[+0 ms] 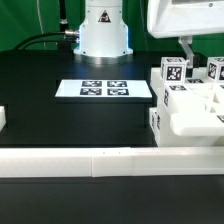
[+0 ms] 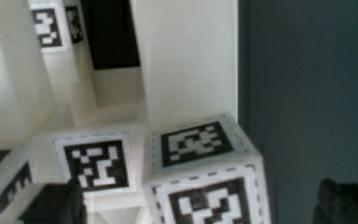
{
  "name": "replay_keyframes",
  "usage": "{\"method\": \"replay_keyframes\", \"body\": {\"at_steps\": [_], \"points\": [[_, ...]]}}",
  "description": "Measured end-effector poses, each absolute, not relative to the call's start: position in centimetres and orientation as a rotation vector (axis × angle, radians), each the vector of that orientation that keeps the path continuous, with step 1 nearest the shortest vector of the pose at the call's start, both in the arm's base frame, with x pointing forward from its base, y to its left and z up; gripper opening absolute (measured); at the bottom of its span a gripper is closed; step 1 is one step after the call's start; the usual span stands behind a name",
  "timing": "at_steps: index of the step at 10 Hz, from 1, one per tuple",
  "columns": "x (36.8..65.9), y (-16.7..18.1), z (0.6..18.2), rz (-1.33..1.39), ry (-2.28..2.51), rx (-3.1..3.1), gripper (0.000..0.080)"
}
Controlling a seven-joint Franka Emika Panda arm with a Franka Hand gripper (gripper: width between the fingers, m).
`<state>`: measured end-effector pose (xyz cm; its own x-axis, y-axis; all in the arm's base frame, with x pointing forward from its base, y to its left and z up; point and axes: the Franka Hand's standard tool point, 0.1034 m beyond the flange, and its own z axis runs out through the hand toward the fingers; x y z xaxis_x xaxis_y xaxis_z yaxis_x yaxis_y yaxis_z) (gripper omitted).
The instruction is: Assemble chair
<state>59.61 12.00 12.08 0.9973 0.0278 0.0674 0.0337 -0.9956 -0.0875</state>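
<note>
Gripper (image 1: 186,58) lowered over the chair parts (image 1: 190,98) at the exterior view's right. Fingers (image 2: 51,203) spread wide in the wrist view, dark tips on either side of a small tagged white block (image 2: 202,175), apparently not touching it. Marker board (image 1: 105,89) flat on the black table (image 1: 60,120); long white rail (image 1: 100,160) along the near edge.

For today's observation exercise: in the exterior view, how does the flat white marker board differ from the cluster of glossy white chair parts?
The thin flat white marker board lies flush on the black table; the blocky glossy white plastic chair parts stand raised.
The board sits mid-table; the parts crowd the exterior view's right.
The board's tags all face up; the parts' tags face several ways.
Both are white with black-and-white square tags.
</note>
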Motion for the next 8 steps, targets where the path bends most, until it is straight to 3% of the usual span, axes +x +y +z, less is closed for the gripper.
{"method": "replay_keyframes", "body": {"at_steps": [2,4,5,6,8], "points": [[59.57,12.0,12.02,-0.104,-0.203,-3.049,0.0649],[59.58,11.98,12.03,-0.105,-0.195,-3.049,0.0391],[59.6,11.97,12.05,-0.106,-0.195,-3.049,0.0391],[59.6,11.98,12.04,-0.105,-0.174,-3.05,0.0282],[59.6,11.97,12.04,-0.104,-0.145,-3.051,0.0282]]}}
